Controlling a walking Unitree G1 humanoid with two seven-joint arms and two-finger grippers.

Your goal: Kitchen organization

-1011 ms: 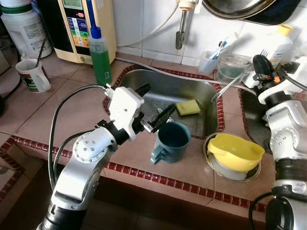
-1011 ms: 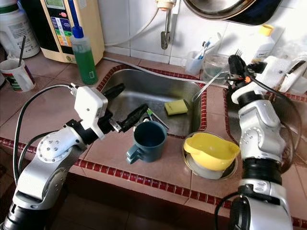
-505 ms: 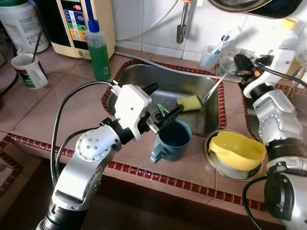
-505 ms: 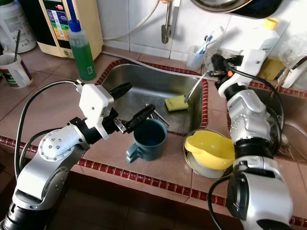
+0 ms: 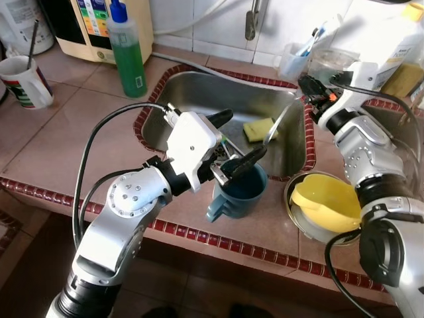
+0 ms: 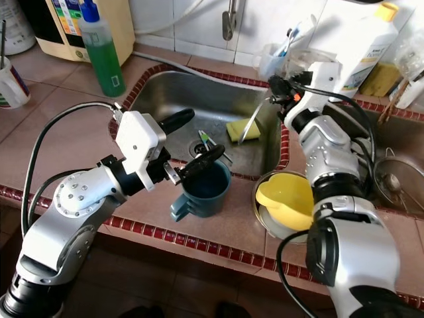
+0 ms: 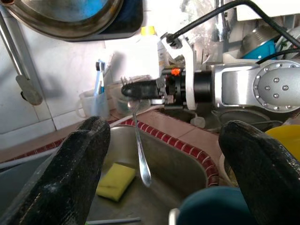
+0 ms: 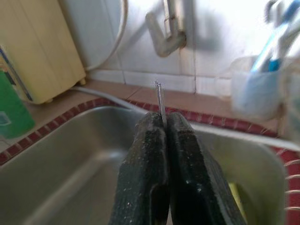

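The right gripper (image 6: 277, 85) hangs over the sink (image 6: 192, 99), jaws pinching a fork (image 6: 249, 124) whose handle points down. In the right wrist view only its tines show. The left gripper (image 5: 228, 142), jaws spread, hovers above the mug (image 5: 235, 193) on the counter (image 5: 79, 139).

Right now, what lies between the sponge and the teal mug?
In the right eye view, between the sponge and the mug lie the bare steel sink floor, a green-handled utensil by the drain, and the sink's red-tiled front edge.
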